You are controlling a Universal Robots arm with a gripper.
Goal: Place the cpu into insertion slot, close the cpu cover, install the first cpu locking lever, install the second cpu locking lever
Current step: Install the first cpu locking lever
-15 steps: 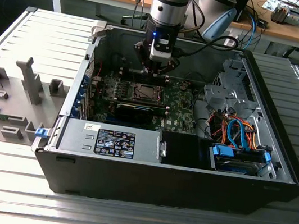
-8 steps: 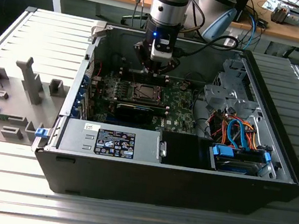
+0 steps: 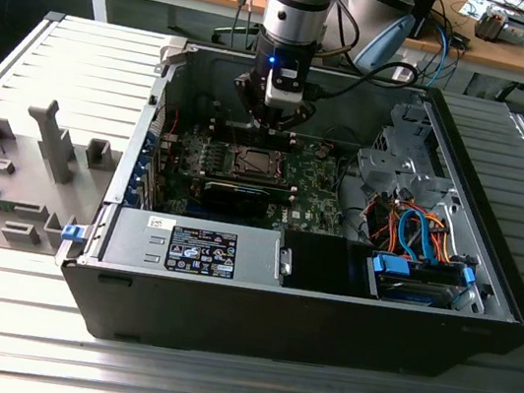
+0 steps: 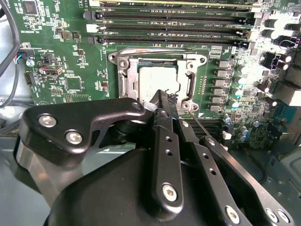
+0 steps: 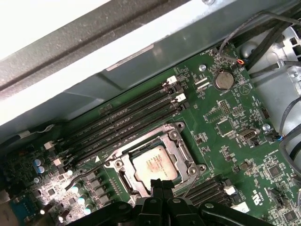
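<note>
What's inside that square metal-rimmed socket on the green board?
The cpu, pale metal top up, sits in the insertion slot. The gripper hides one edge; whatever lies beneath the chip is covered.

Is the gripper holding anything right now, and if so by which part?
Nothing that shows. The gripper is shut with nothing between its jaws, over the edge of the cpu, which sits in the insertion slot.
</note>
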